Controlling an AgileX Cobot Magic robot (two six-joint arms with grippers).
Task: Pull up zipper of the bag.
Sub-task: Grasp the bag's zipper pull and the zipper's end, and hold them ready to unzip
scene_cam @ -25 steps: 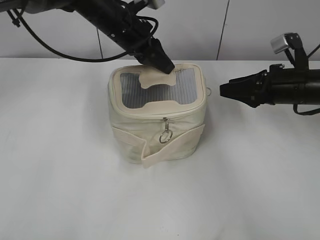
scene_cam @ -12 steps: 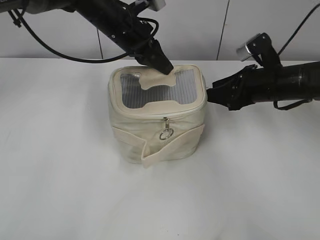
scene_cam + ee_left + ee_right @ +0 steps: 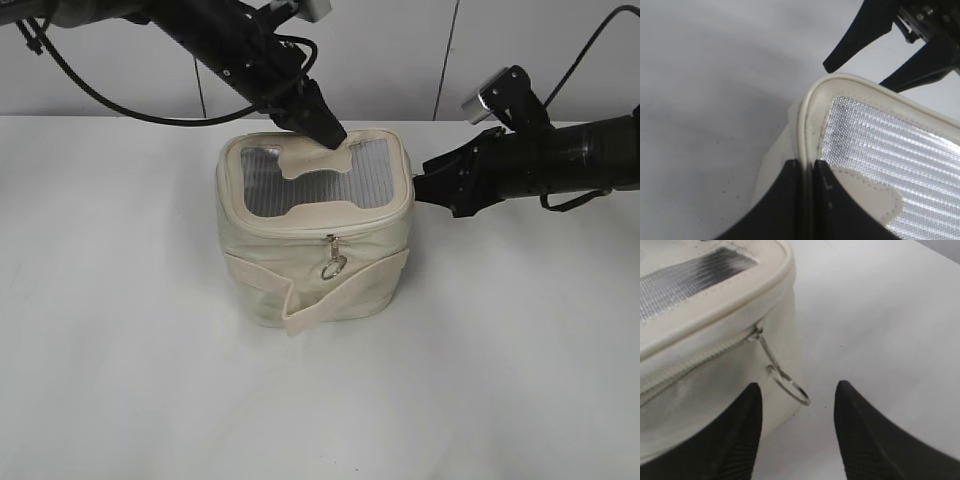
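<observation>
Open and empty, the right end effector (image 3: 797,432) frames the zipper ring (image 3: 788,385) at its 12 o'clock; the left end effector (image 3: 807,172) pinches the bag (image 3: 315,225) rim.

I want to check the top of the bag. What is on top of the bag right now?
The left gripper presses on the back rim of the bag, nearly shut. The lid shows a silver mesh panel and a cream patch. The inside cannot be seen through the lid.

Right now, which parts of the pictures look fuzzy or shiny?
Left wrist view: the shut left gripper is blurred up close, and the bag has a glaring mesh top. Right wrist view: the open right gripper is soft; the ring is sharper.
</observation>
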